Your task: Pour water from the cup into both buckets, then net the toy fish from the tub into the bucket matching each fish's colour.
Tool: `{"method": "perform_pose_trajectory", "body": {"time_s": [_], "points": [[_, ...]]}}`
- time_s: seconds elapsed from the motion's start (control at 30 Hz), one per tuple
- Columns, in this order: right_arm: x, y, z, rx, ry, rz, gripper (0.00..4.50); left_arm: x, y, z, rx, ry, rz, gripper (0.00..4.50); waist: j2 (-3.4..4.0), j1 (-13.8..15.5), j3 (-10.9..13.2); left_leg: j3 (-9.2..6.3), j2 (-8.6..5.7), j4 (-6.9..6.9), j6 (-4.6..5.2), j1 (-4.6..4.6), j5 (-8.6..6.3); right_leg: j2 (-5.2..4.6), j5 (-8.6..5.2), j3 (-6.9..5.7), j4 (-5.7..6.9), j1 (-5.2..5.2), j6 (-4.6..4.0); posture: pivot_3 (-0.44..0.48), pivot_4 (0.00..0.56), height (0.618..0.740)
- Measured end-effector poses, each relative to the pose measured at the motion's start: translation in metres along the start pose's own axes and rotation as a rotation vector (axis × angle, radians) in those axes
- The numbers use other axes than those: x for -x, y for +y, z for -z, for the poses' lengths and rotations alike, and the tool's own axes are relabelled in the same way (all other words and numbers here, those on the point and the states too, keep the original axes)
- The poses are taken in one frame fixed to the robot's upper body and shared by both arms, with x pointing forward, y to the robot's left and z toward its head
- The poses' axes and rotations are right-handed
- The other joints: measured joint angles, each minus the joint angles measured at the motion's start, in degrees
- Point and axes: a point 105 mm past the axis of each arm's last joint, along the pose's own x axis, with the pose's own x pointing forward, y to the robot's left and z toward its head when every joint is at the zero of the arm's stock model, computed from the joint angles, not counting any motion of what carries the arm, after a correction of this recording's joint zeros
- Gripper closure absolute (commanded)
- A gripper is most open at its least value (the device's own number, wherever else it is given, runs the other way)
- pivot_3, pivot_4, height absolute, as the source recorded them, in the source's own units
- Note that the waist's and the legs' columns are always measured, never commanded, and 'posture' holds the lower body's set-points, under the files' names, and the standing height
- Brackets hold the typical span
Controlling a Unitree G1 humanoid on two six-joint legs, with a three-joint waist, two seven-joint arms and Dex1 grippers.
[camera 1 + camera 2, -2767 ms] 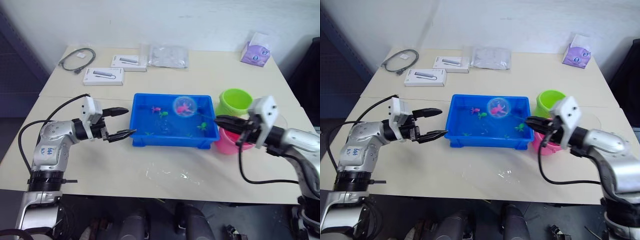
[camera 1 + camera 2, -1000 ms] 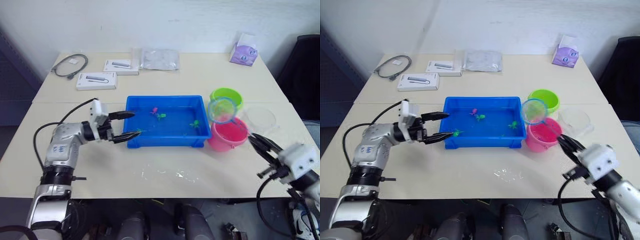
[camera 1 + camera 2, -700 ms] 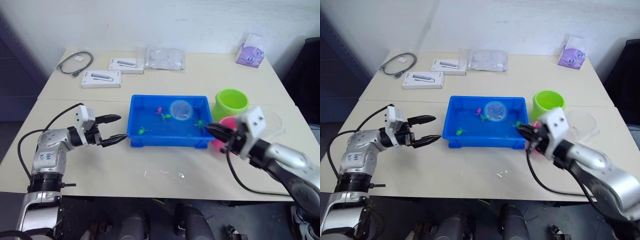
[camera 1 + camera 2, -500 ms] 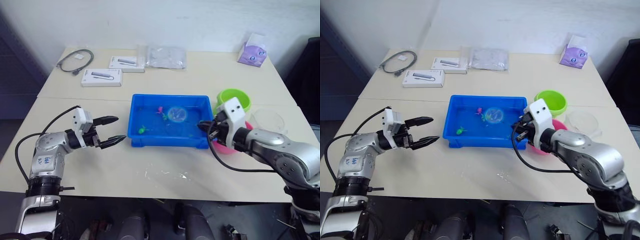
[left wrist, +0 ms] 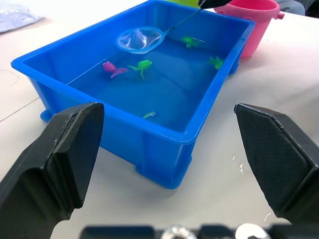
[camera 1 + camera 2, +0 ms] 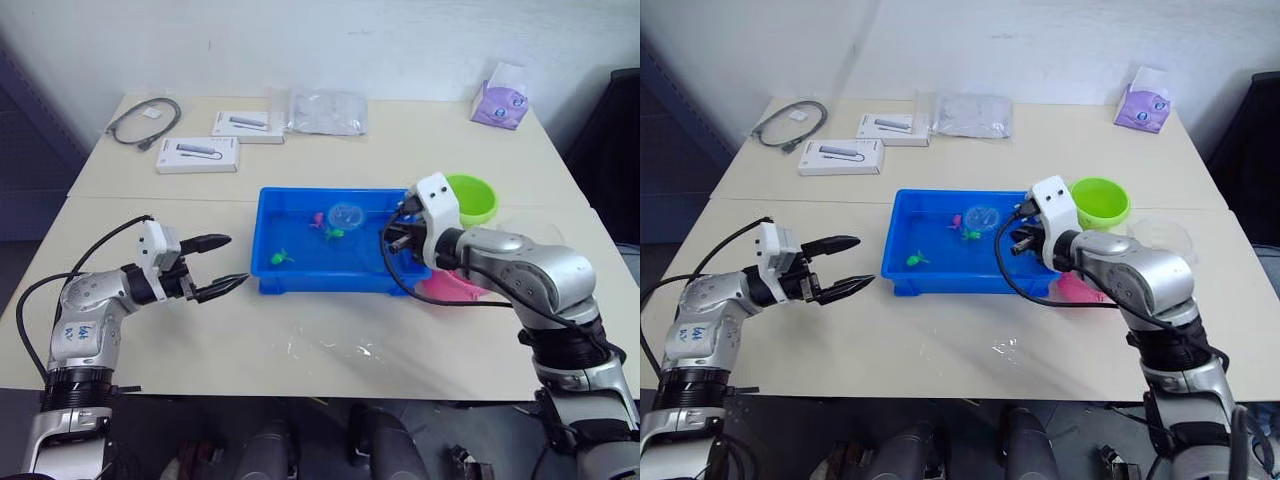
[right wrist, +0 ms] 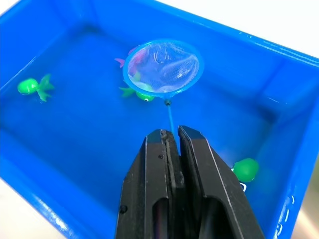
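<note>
The blue tub (image 6: pixel 300 284) holds water and several toy fish, among them a pink fish (image 6: pixel 316 219) and green fish (image 6: pixel 280 257). My right gripper (image 6: pixel 394 236) is over the tub's right end, shut on the thin handle of the net. The net's light blue hoop (image 7: pixel 163 67) hangs empty over a pink and a green fish (image 7: pixel 137 93) near the tub's far wall. The pink bucket (image 6: pixel 450 286) sits under my right forearm, with the lime green bucket (image 6: pixel 472 197) behind it. The clear cup (image 6: pixel 1162 232) stands right of the buckets. My left gripper (image 6: pixel 235 261) is open, just left of the tub.
At the back of the table lie a coiled cable (image 6: pixel 145 120), two white boxes (image 6: pixel 195 155) (image 6: pixel 240 122), a clear plastic bag (image 6: pixel 328 112) and a purple tissue pack (image 6: pixel 500 105). Spilled water (image 6: pixel 330 350) shines on the table in front of the tub.
The net held a pink fish 2.8 s ago and was by the buckets a second ago. It is now back over the tub, empty. The left gripper stayed open beside the tub.
</note>
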Motion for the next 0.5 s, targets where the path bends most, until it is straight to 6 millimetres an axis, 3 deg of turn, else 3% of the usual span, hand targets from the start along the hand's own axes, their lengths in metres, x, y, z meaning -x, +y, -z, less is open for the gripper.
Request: {"method": "perform_pose_trajectory", "body": {"time_s": [0.23, 0.5], "points": [[-0.006, 0.012, 0.007, -0.311, 0.106, -0.093, 4.5, 0.001, -0.001, 0.003, 0.006, 0.006, -0.005, 0.01, 0.01, -0.1, 0.0, 0.01, 0.0, -0.02, 0.0, -0.01, 0.0, 0.01, 0.0, -0.01, 0.06, -0.04, 0.0, 0.0, 0.15, 0.74], [0.018, 0.016, 0.018, -0.315, 0.236, -0.239, 4.5, 0.001, -0.001, 0.003, 0.006, 0.006, -0.011, 0.01, 0.01, -0.1, 0.0, 0.01, -0.02, -0.03, 0.0, -0.02, 0.0, 0.0, 0.0, 0.0, 0.03, -0.04, 0.0, 0.0, 0.15, 0.74]]}}
